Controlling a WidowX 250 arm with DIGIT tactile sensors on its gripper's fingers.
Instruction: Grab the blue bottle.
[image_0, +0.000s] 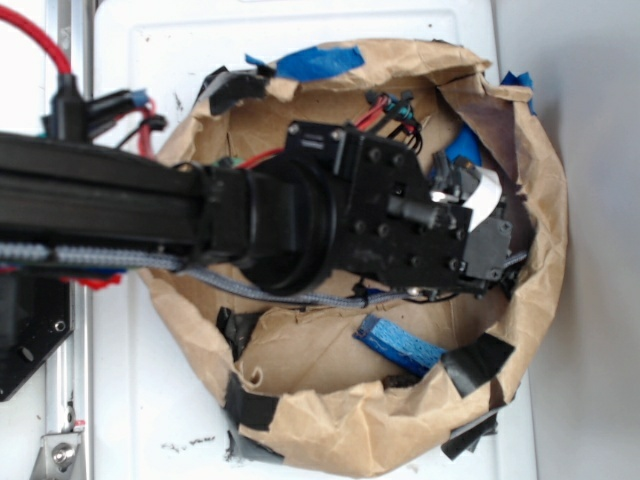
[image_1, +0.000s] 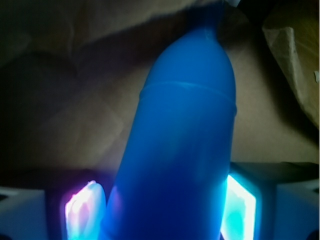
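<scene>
Two views show the scene. In the exterior view, the black arm (image_0: 110, 205) reaches in from the left edge of the white table (image_0: 160, 390), with red cables (image_0: 30, 40) looped above it near the table's top left corner. Its wrist extends over a brown paper basin (image_0: 340, 420) with crumpled, rolled walls patched with black tape (image_0: 478, 362), which fills the middle of the table. A strip of blue tape (image_0: 318, 62) sits on the basin's far rim. A flat blue rectangular sponge-like piece (image_0: 400, 345) lies on the basin floor toward its near wall, just right of centre. The hand (image_0: 470, 215) hangs over the right part of the basin, and its black body hides most of what is beneath it; a sliver of the blue bottle (image_0: 462, 145) shows just beyond the hand, near the basin's right wall.

In the wrist view, the blue bottle (image_1: 182, 150) fills the middle of the frame, its cylindrical body rising between the fingers and tapering to a narrow neck at the top, leaning slightly rightward. One fingertip (image_1: 85, 210) glows at the bottle's lower left and the other at its lower right, each pressed close against the bottle's sides. The hand (image_1: 162, 210) is partly closed around the bottle's body, with the brown paper floor behind it.
</scene>
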